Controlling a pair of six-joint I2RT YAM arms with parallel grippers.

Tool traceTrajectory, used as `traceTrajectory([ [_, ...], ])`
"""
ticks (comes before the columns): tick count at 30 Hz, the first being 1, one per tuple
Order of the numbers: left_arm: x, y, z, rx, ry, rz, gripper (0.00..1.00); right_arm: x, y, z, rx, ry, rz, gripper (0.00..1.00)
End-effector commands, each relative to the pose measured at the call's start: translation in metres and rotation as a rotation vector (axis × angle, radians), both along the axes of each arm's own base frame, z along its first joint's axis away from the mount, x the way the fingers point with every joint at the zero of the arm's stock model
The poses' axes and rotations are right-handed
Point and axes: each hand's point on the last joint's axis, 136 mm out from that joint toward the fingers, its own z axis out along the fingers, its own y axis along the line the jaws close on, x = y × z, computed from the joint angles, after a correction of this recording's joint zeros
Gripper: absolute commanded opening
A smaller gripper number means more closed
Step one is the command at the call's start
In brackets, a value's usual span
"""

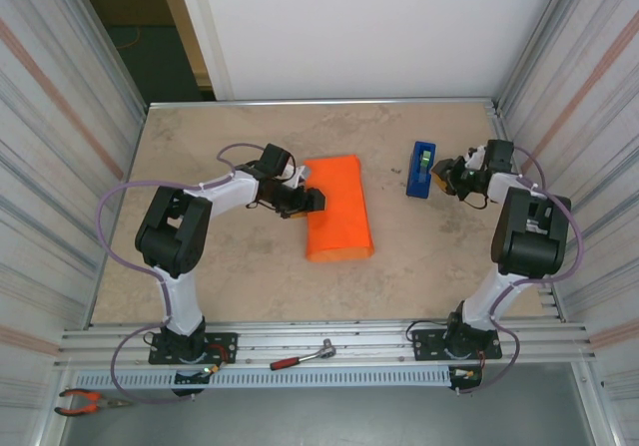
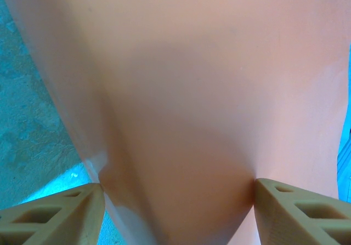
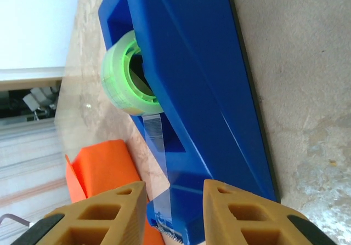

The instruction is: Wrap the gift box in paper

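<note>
The orange paper (image 1: 337,210) lies folded into a bundle at mid-table; the gift box is hidden under it. My left gripper (image 1: 305,199) is at the bundle's left edge. In the left wrist view the paper (image 2: 181,91) bulges between the jaws, and my left gripper (image 2: 178,187) has both fingertips (image 2: 60,212) against it, gripping it at a wide spread. My right gripper (image 1: 441,175) is at the blue tape dispenser (image 1: 420,170). In the right wrist view it (image 3: 173,187) is open, its fingers on either side of the clear tape strip (image 3: 159,163) at the dispenser's (image 3: 208,91) cutter end. The paper (image 3: 98,168) lies beyond.
A green tape roll (image 3: 123,75) sits in the dispenser. A red-handled ratchet (image 1: 302,356) and orange pliers (image 1: 85,402) lie on the front rail by the arm bases. Corrugated walls close in the left and right sides, and a white wall stands behind the table.
</note>
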Motion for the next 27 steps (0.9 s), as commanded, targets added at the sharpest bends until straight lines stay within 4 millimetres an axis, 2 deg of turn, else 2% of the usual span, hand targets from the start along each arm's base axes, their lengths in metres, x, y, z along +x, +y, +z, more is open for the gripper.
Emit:
traceTrajectory([
  [1,-0.035,0.044,-0.063,0.250,0.134,0.014,0.70,0.007,0.012,0.004,0.009,-0.032,0.056,0.31],
  [7,-0.036,0.044,-0.064,0.251,0.135,0.013,0.70,0.008,0.021,-0.004,0.002,-0.014,0.080,0.30],
  [16,-0.036,0.044,-0.064,0.249,0.137,0.013,0.70,0.009,0.023,-0.007,-0.001,-0.007,0.091,0.25],
  [22,-0.036,0.044,-0.065,0.249,0.138,0.013,0.70,0.010,0.025,-0.007,0.006,-0.009,0.097,0.13],
  [27,-0.036,0.044,-0.064,0.249,0.138,0.013,0.70,0.010,0.027,0.005,0.015,-0.036,0.105,0.00],
])
